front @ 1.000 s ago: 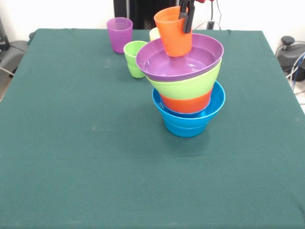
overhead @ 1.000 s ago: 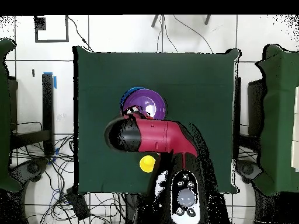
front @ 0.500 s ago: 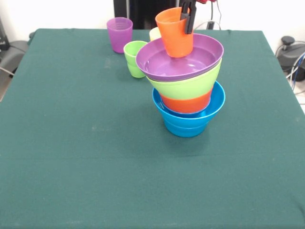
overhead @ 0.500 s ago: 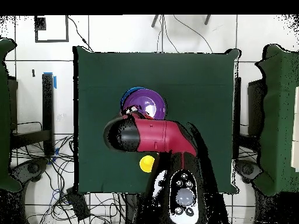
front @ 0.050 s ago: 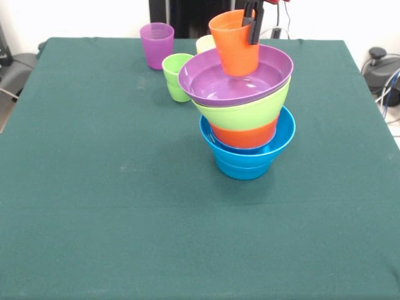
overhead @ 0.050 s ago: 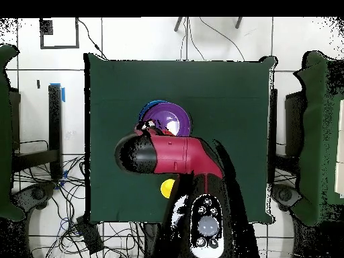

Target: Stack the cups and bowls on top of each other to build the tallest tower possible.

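The gripper [front @ 0.050 s ago: 252, 22] comes down from above with its dark fingers pinched over the rim of the small orange plastic cup [front @ 0.050 s ago: 235, 42], one finger inside the wall and one outside, so it is clamped on that cup. The cup hangs upright, tilted a little, directly over the hollow of the large glossy purple bowl [front @ 0.050 s ago: 234, 76] that tops the tower [front @ 0.050 s ago: 245, 119] (lime green, orange and blue bowls nested beneath it). Its base is still well above the bowl's floor; I judge a straight lowering is all that is needed. Behind stand the purple tumbler [front @ 0.050 s ago: 156, 44], the green tumbler [front @ 0.050 s ago: 175, 76] and a pale yellow one [front @ 0.050 s ago: 203, 44]. No writing or labels are readable anywhere.
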